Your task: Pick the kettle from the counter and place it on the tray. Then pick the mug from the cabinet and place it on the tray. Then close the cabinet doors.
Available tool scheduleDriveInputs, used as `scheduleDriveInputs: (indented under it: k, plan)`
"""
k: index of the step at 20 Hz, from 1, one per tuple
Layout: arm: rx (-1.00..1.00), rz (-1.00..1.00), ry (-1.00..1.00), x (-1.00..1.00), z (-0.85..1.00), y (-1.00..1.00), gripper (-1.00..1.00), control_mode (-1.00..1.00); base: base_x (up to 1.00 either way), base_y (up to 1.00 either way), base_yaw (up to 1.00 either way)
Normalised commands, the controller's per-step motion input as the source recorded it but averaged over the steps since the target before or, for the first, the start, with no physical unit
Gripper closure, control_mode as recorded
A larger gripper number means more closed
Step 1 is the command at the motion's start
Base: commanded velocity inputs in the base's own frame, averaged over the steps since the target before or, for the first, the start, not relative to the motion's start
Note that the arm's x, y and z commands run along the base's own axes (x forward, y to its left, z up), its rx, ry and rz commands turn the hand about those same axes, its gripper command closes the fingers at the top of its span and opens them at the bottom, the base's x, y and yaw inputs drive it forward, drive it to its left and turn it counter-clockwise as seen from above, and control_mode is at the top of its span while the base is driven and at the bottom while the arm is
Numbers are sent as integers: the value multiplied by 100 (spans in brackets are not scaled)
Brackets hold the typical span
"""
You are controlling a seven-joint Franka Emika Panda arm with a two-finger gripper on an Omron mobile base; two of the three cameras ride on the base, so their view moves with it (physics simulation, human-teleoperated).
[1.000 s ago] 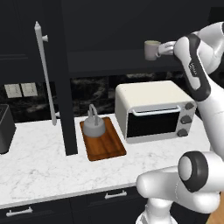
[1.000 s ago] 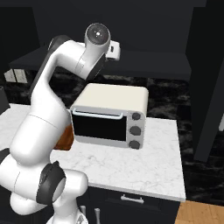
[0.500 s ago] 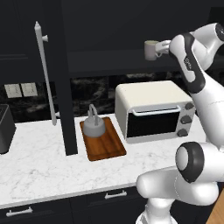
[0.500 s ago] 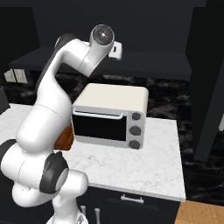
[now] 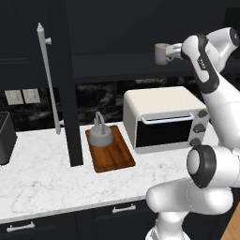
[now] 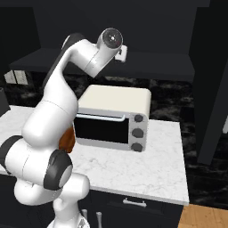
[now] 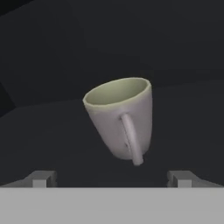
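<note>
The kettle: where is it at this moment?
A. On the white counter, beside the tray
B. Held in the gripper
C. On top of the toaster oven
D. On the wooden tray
D. In the left base view the kettle stands on the reddish-brown tray, left of the toaster oven, while the open gripper faces the mug.

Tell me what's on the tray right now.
The kettle sits on the tray's far end; its near half is bare. The mug is up in the cabinet.
</note>
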Motion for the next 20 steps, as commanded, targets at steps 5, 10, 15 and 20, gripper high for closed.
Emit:
scheduleDriveInputs:
  k: [5,10,15,20]
  plan:
    - [0,5,0,28,-11,-7,-100,-100,0,0,0]
    - [0,4,0,27,-4,-8,-100,-100,0,0,0]
    - [0,2,0,28,0,0,-100,-100,0,0,0]
    - [0,0,0,6,0,3,-100,-100,0,0,0]
